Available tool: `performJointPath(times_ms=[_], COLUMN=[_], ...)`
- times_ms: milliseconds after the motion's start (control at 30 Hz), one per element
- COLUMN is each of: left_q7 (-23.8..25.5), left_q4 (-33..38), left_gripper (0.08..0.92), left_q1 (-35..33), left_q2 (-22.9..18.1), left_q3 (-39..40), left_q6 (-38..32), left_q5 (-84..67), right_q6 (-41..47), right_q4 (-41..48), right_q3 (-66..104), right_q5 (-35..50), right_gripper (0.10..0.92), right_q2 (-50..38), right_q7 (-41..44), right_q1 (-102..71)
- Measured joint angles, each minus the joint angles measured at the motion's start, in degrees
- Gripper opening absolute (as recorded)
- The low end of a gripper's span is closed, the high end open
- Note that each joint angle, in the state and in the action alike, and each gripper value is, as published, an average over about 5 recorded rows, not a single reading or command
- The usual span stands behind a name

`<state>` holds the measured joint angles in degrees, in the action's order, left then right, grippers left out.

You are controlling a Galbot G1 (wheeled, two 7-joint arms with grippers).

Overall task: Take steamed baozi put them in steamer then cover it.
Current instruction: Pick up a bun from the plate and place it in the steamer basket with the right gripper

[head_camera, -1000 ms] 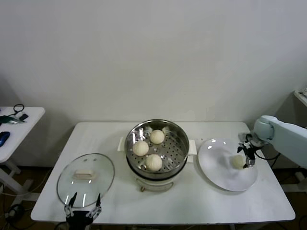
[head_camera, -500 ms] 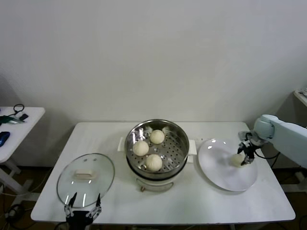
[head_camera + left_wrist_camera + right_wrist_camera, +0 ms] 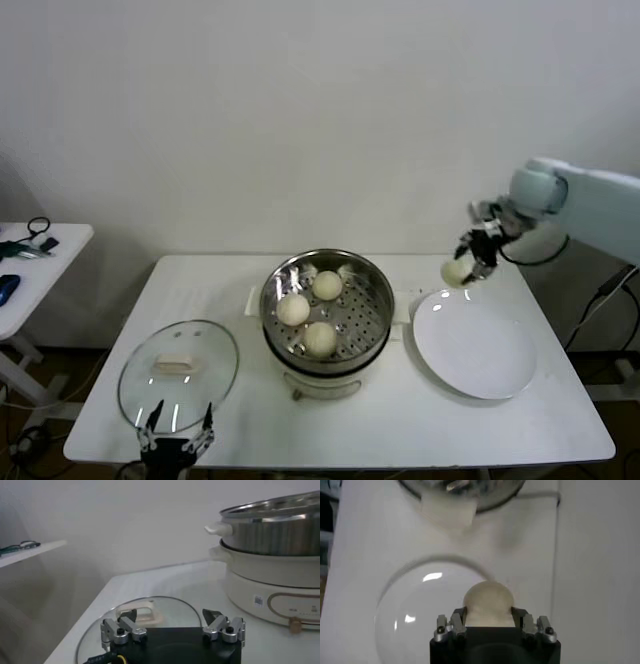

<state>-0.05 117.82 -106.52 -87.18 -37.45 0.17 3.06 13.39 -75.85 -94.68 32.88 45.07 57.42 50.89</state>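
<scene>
Right tool (image 3: 467,266) grips last bun (image 3: 455,272) above plate (image 3: 470,350). We carry it left, drop gently into steamer (image 3: 325,305) gap. Left tool (image 3: 176,438) open, waiting near lid (image 3: 178,374).

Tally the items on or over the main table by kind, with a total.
Baozi in the steamer: 3
Baozi held in the right gripper: 1
Steamer: 1
Glass cover: 1
White plate: 1
Total: 7
</scene>
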Motion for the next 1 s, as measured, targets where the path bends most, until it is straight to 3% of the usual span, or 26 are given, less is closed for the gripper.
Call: performJointPath(times_ms=[400,1000], left_q7=[-0.5,-0.5], left_q4=[1.2,1.4], left_gripper=[0.823,0.823], left_q1=[-0.4,-0.3], left_q2=[0.1,-0.1], left_q3=[-0.3,-0.3], left_q6=[-0.1,-0.1], left_q5=[-0.1,0.0], right_q6=[8.1,13.5], right_q4=[-11.9,-11.6], right_q3=[-2.9,-0.7], right_q5=[12.9,9.4], right_gripper=[0.619,0.619], right_q2=[8.8,14.6], right_q7=[-7.1,-14.4], right_q1=[6.6,-5.5])
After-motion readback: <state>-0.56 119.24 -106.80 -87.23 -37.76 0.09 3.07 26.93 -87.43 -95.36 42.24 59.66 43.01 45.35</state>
